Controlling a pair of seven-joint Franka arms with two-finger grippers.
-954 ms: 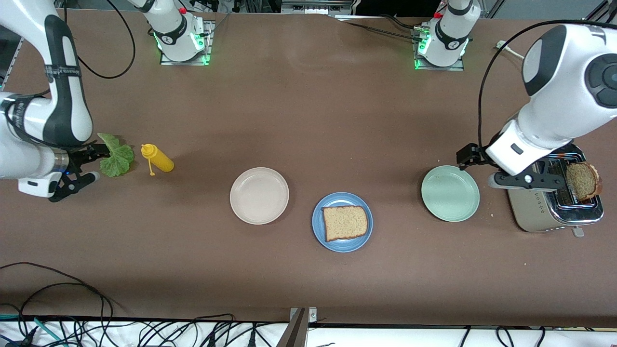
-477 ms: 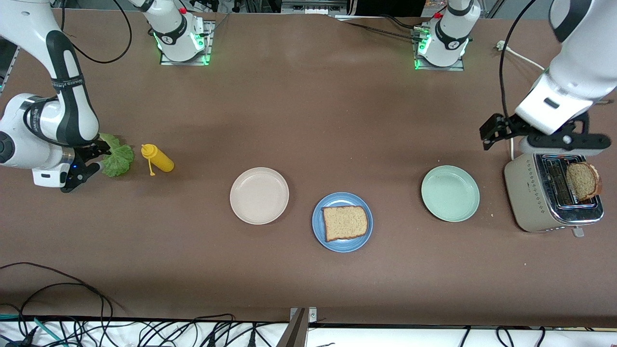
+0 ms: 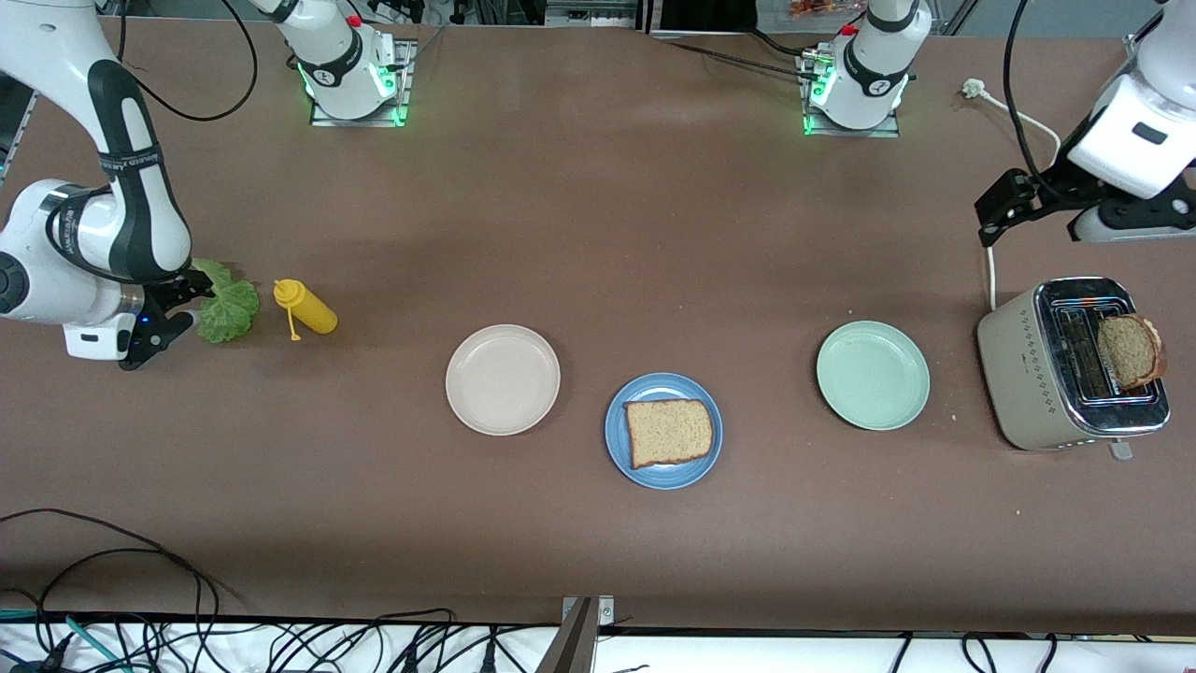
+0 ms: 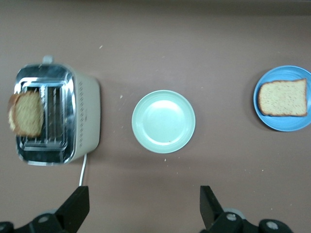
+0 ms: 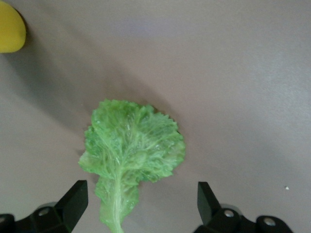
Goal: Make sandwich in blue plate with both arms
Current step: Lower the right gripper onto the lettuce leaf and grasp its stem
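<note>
A single slice of brown bread (image 3: 669, 432) lies flat on the blue plate (image 3: 619, 439), which sits near the middle of the table (image 3: 598, 234), closer to the front camera than its neighbours. A beige plate (image 3: 503, 379) stands at about 10 o'clock from it and a pale green plate (image 3: 873, 375) at about 2 o'clock, each apart from the blue one. At 3 o'clock from the green plate, a silver toaster (image 3: 1037, 374) holds a second slice (image 3: 1129, 350) that leans out of its slot. The left gripper (image 4: 145, 206) hangs in the air at the left arm's end of the table, fingers spread wide and holding nothing, with the toaster and the green plate in its wrist view. At the right arm's end, the right gripper (image 5: 141, 201) sits low over a ruffled lettuce leaf (image 3: 226, 304), fingers parted on either side of the stem end, not closed on it. A yellow squeeze bottle (image 3: 306, 307) lies at 3 o'clock from the leaf.
</note>
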